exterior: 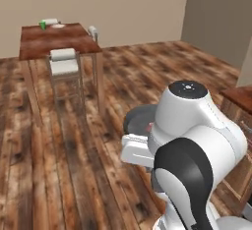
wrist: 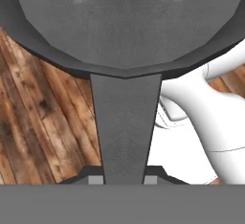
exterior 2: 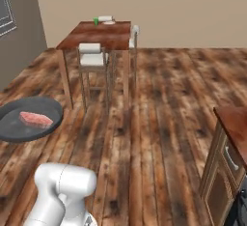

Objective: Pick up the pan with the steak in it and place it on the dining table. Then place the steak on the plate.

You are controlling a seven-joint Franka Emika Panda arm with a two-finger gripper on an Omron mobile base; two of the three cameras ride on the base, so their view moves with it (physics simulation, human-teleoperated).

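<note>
Fingers [wrist: 96,180] clamp pan [wrist: 127,22] handle; steak [exterior 2: 35,119] inside.

In the left base view the white arm covers most of the pan [exterior: 137,117], and of the steak [exterior: 149,126] only a small red piece shows at the arm's edge. In the right base view the picture's left edge cuts the pan's rim. In the hand view the top edge cuts the pan's bowl, and the gripper [wrist: 123,180] shows as a grey band across the bottom. The plate [exterior 2: 109,22] on the far dining table [exterior 2: 99,34] is small but looks white.
</note>
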